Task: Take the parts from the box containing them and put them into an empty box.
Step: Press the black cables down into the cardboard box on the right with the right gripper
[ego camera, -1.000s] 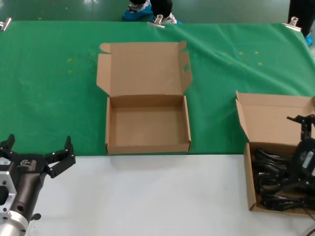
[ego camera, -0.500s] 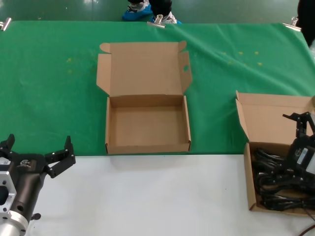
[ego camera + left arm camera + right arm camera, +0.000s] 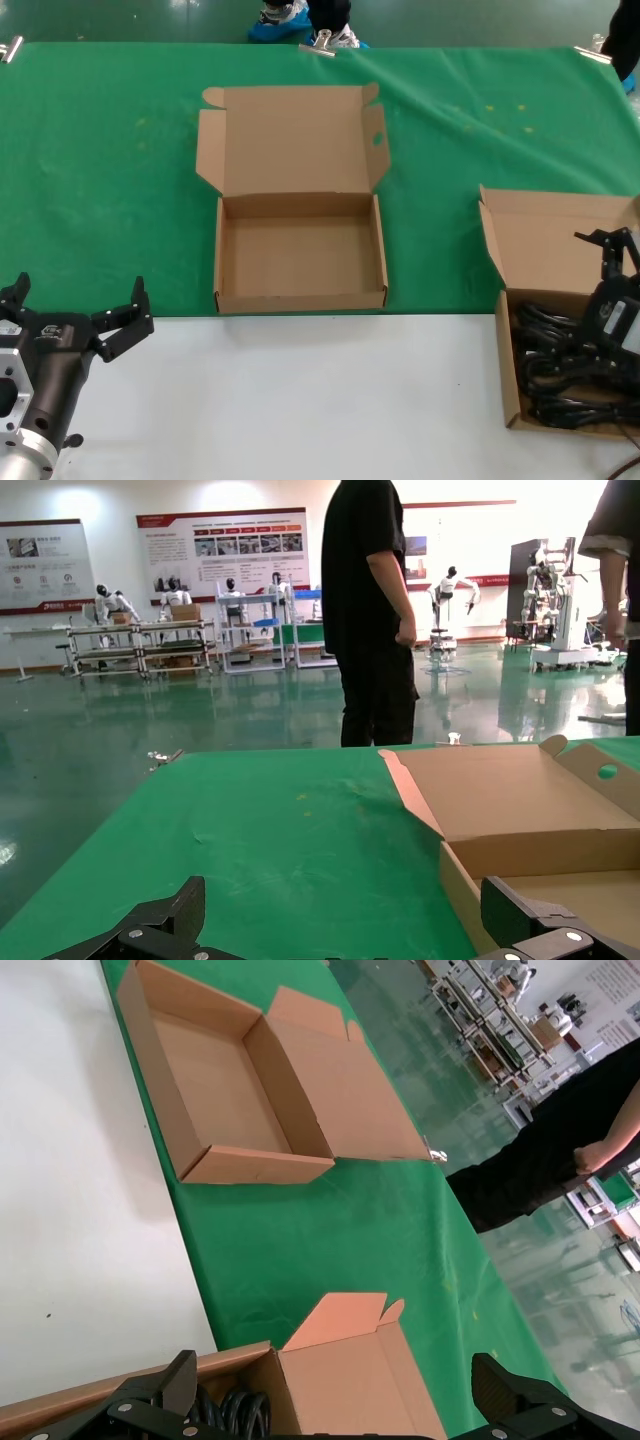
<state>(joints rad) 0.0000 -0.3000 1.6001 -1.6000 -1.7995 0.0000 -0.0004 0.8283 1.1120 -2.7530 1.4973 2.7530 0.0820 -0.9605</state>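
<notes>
A: The parts [image 3: 560, 365], a tangle of black cords, lie in the box containing them [image 3: 530, 250], directly under our right pincer [image 3: 612, 243] in the head view. We hold that pincer over the cords with its fingers spread apart and nothing between them, which we judge is to line up a first grasp.

B: And the empty box [image 3: 300, 292]?

A: Well off to the right pincer's left, lid thrown back on the green cloth [image 3: 100, 150], mouth up so we can drop a cord straight in. Our left pincer [image 3: 77, 306] hangs over the white surface [image 3: 300, 400], near that box's front corner, fingers also apart, idle.

B: The left wrist view?

A: Just beyond the left pincer's spread fingertips [image 3: 160, 925] sits the empty box, holed flap up; a person in black [image 3: 372, 610] stands behind the cloth.

B: The right wrist view?

A: The right pincer's fingertips [image 3: 150, 1400] straddle the cords' coils [image 3: 232, 1410], with the lid of their box beyond and the empty box farther off.

B: Anything changed?

A: Against a second ago, the right pincer stands a little higher over the cords and nearer the lid; from half a second ago we see no shift. Boxes, cords and left pincer lie as before.
</notes>
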